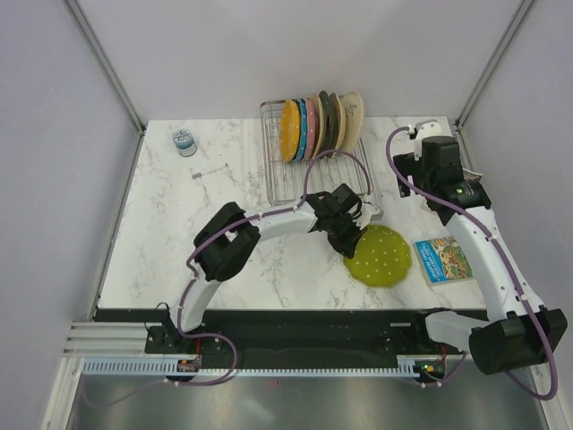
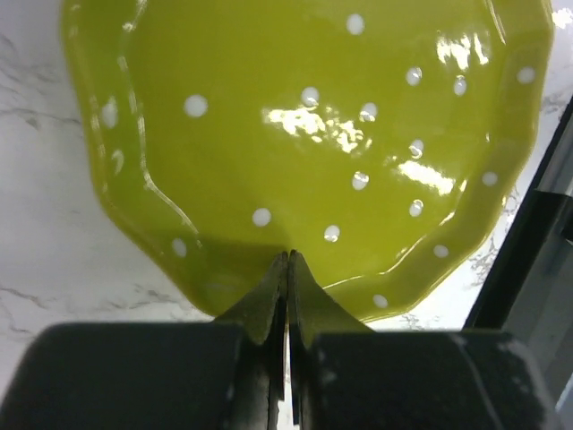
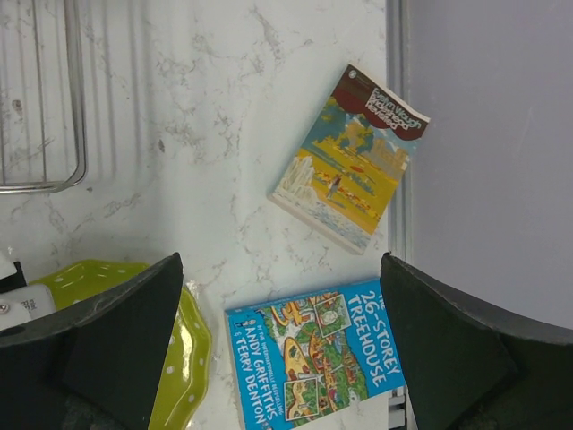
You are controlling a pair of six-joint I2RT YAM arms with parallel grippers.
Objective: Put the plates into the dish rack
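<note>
The lime green plate (image 1: 380, 255) (image 2: 304, 134) lies flat on the marble table, just in front of the dish rack (image 1: 295, 184). My left gripper (image 1: 347, 237) (image 2: 288, 258) is shut, its tips pressed together over the plate's near rim; nothing shows between the fingers. In the rack, the orange plate (image 1: 289, 131), blue plate (image 1: 302, 128) and pink plate (image 1: 312, 125) stand on edge at the far end. My right gripper (image 3: 282, 349) hangs open above the table at the right, holding nothing, with the green plate's edge (image 3: 183, 358) by its left finger.
Plain dark green, beige and cream plates (image 1: 345, 118) stand to the right of the dotted ones in the rack. A blue book (image 1: 445, 260) (image 3: 313, 358) lies right of the green plate, and a yellow book (image 3: 349, 157) beyond it near the wall. A small round blue-grey object (image 1: 184, 141) sits far left.
</note>
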